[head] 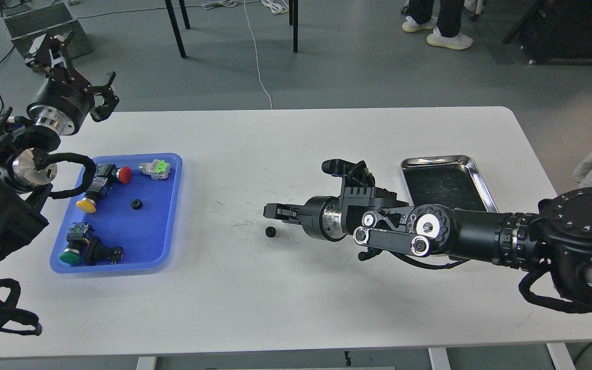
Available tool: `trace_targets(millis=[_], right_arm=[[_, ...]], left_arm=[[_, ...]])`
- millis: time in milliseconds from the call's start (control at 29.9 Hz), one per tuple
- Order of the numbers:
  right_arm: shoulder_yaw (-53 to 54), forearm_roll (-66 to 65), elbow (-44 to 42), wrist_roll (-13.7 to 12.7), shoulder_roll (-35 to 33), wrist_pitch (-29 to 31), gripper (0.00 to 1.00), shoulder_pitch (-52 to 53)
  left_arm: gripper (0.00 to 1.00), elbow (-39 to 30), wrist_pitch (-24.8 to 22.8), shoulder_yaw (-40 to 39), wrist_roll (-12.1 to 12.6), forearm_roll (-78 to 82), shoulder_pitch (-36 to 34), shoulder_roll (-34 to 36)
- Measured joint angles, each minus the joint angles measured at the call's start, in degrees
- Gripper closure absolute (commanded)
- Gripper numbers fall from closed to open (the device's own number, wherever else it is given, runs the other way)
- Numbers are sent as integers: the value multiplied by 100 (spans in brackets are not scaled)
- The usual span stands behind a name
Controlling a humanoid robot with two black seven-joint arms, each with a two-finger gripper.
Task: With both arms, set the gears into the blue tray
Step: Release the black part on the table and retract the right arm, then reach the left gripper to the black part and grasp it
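Observation:
The blue tray [154, 231] lies at the table's left. One small black gear [135, 204] rests inside it, near its middle. A second gear [270, 232] lies loose on the white table at centre. My right gripper [271, 210] points left just above and behind this gear, not touching it. Its dark fingers look slightly parted and hold nothing. My left gripper [105, 95] hovers over the table's far left corner, beyond the tray, with its claws spread and empty.
Red [124, 174], yellow [86, 205] and green [71, 257] capped push-button switches and a green-and-grey part [154, 168] also lie in the blue tray. A shiny steel tray [442, 160] sits behind my right forearm. Chair legs and a person's feet are beyond the table.

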Motion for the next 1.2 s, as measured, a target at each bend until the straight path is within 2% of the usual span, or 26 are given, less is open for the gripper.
trace_targets(millis=[368, 535, 635, 769, 1003, 1104, 1204], right_arm=[[2725, 250, -839, 4, 0, 3, 7, -32], [4404, 629, -697, -1, 0, 83, 5, -463], [5202, 837, -203, -3, 0, 134, 5, -865], [6152, 1153, 577, -5, -173, 291, 5, -1654], [8089, 1969, 1644, -4, -664, 604, 4, -3368], [8637, 2352, 1978, -4, -844, 646, 4, -3926], [9037, 2604, 2145, -4, -928, 658, 4, -4374]], left_arm=[[2, -12, -22, 236, 85, 440, -79, 237], [2, -302, -83, 850, 174, 708, -215, 769], [2, -735, -192, 1313, 175, 1095, -231, 1282], [2, -2013, -135, 1507, 197, 1655, -205, 2201], [2, -5033, 253, 1778, 232, 3308, -47, 3922], [2, -6016, 537, 2008, 231, 4108, -37, 4341], [2, -6704, 822, 2206, 227, 5260, -29, 4464]])
